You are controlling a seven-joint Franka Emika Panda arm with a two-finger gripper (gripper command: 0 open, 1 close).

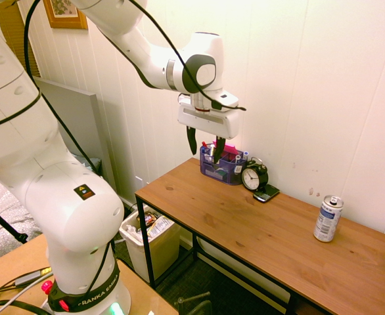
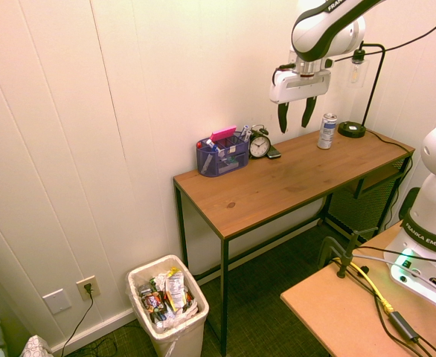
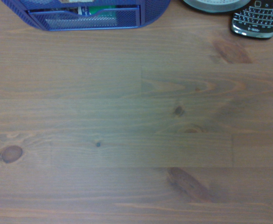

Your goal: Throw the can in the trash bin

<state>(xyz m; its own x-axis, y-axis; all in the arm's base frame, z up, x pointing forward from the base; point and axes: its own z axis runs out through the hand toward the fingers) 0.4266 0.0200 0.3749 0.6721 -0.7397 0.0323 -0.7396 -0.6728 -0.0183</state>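
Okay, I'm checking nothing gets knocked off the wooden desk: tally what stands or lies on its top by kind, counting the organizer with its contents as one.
Can: 1
Organizer: 1
Clock: 1
Phone: 1
Lamp: 1
Total: 5

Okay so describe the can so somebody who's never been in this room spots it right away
Find the wooden desk against the white panelled wall. Toward the end with the black lamp stands a slim, upright silver-white can. Unlike the round-faced black clock, it has blue markings and a shiny metal top.
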